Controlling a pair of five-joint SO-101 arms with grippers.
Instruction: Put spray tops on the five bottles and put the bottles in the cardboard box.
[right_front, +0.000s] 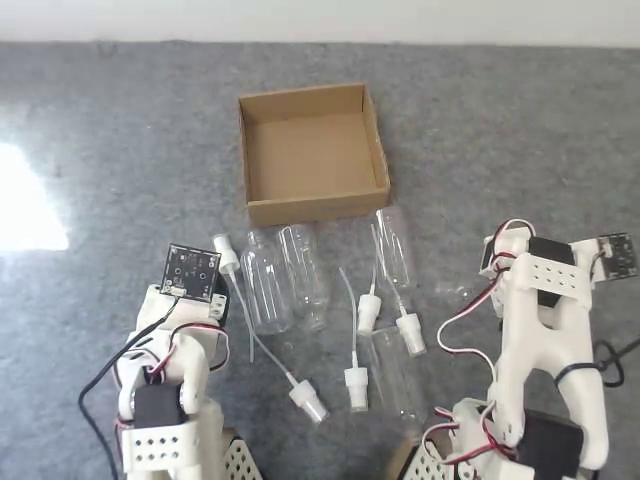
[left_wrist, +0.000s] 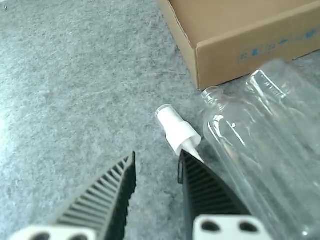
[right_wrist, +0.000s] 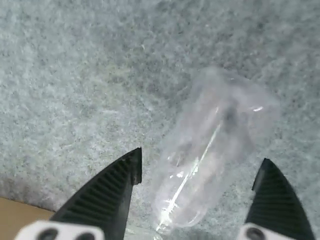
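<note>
The cardboard box sits open at the back centre. In front of it several clear bottles lie on their sides, two side by side, one to the right and one nearer. Several white spray tops lie loose among them. My left gripper is open with a narrow gap, just short of a spray top lying beside a bottle's neck. My right gripper is open wide, low over a crumpled piece of clear plastic that lies between its fingers.
Grey carpet covers the table. The left arm stands at the front left and the right arm at the front right. The box's corner lies close beyond the left gripper. A bright glare patch lies at the far left.
</note>
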